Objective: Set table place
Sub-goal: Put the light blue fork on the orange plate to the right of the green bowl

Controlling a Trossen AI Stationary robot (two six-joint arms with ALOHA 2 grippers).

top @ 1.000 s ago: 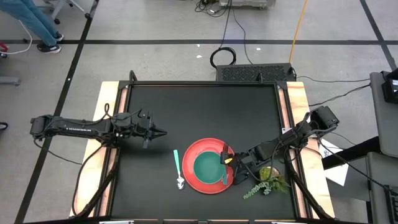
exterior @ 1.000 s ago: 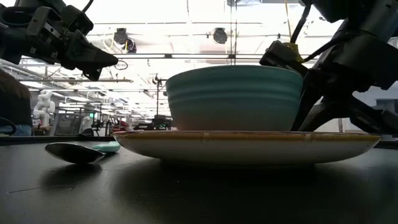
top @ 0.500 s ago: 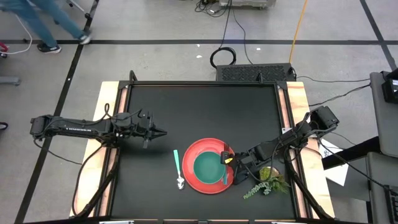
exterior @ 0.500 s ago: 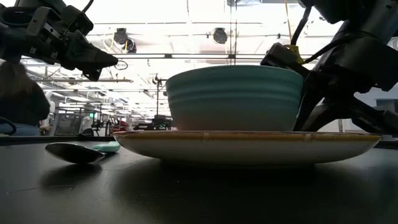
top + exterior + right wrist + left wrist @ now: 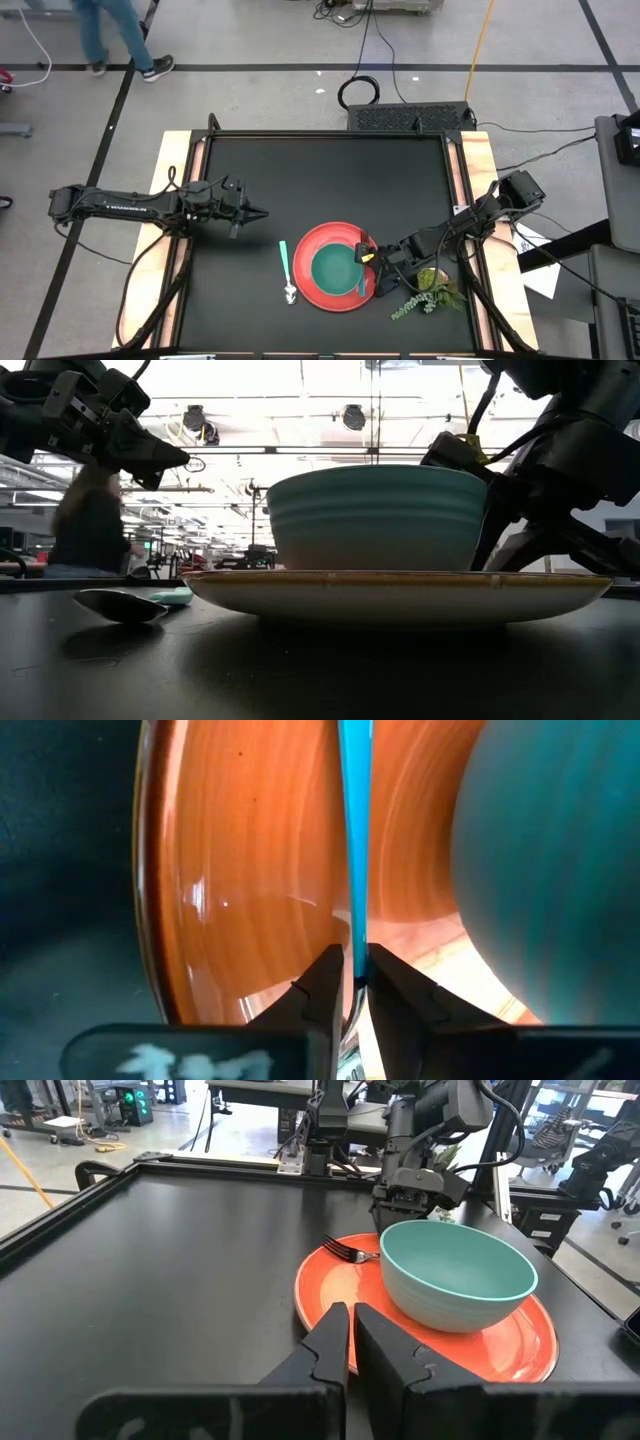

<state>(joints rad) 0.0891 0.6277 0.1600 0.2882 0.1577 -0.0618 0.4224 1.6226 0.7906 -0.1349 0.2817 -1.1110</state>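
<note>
Mostly set — plate [image 5: 336, 290] w/ bowl [image 5: 335, 268] near counter [image 5: 300, 180] front, spoon [image 5: 286, 270] beside; right claw [image 5: 352, 982] grips the fork [image 5: 350, 1253] over the rim (unplaced), left claw [image 5: 345, 1342] closed, idle.

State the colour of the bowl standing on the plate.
Teal green; the bowl shows best in the left wrist view.

person [image 5: 90, 525] in low view blurred, no detail. in right wrist view the red plate [image 5: 240, 870] and green bowl [image 5: 550, 850] are cut by the edges, the blue fork handle [image 5: 354, 830] runs off the edge, tines unseen. in low view the bowl [image 5: 378, 515] hides little of the right gripper. small plant sprig [image 5: 428, 297] too small to identify.
</note>
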